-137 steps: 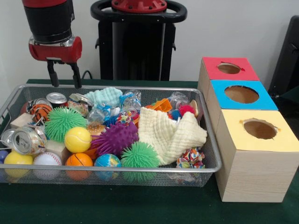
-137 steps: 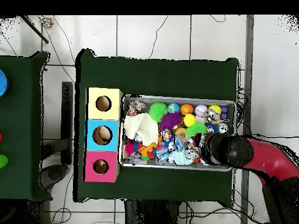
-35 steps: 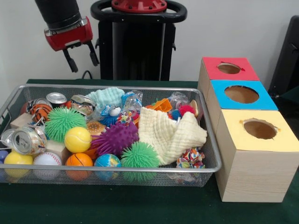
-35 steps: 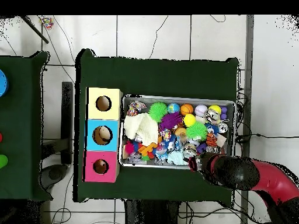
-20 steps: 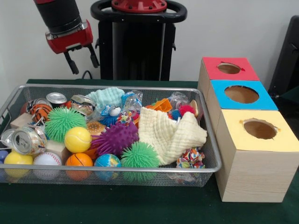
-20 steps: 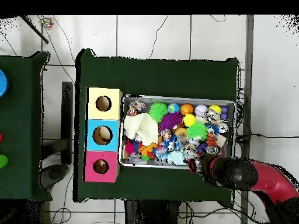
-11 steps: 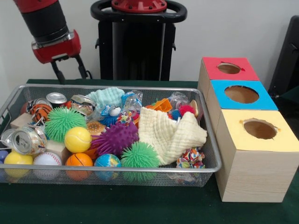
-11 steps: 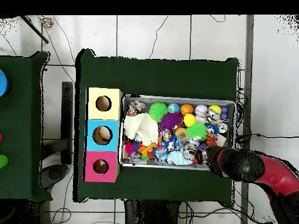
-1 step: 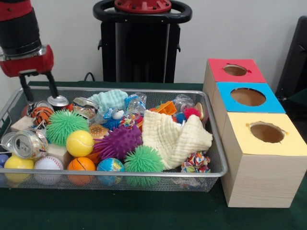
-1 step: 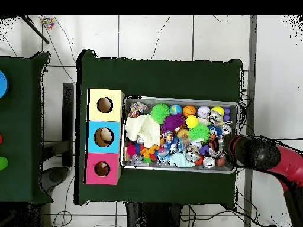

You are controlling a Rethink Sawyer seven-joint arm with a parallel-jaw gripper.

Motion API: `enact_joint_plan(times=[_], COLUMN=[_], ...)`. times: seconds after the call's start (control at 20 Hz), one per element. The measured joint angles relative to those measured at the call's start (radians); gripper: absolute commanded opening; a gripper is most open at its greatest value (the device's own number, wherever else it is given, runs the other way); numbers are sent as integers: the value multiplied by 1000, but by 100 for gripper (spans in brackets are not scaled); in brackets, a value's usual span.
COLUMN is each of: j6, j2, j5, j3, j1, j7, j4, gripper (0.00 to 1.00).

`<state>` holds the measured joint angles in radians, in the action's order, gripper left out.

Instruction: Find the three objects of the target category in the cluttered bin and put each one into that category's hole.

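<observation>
- Gripper [image 9: 36, 90]: has swung from above the basket's far rim down to its 10 o'clock corner; fingers spread, empty.
- Cans: one upright [image 9: 58, 101] beside the fingers, one lying [image 9: 29, 143] at 9 o'clock, likely targets.
- Boxes [image 9: 249, 124]: nothing delivered yet.

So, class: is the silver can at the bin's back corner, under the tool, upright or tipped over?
Upright: the silver can shows its round lid facing up, beside the open tool, inside the bin.

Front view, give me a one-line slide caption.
Open pincer poised over cans at one end of the toy-filled wire bin, beside three sorting boxes.
</observation>
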<state>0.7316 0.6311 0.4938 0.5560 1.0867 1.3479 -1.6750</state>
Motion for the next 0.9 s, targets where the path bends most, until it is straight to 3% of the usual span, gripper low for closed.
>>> enact_joint_plan(times=[0.2, 0.5, 0.9], j6=[0, -16, -179], j2=[0, 0, 4], j5=[23, 32, 36], j3=[-63, -120, -246], j1=[-58, -104, -225], j7=[0, 1, 41], j4=[74, 111, 95], gripper=[100, 100, 100])
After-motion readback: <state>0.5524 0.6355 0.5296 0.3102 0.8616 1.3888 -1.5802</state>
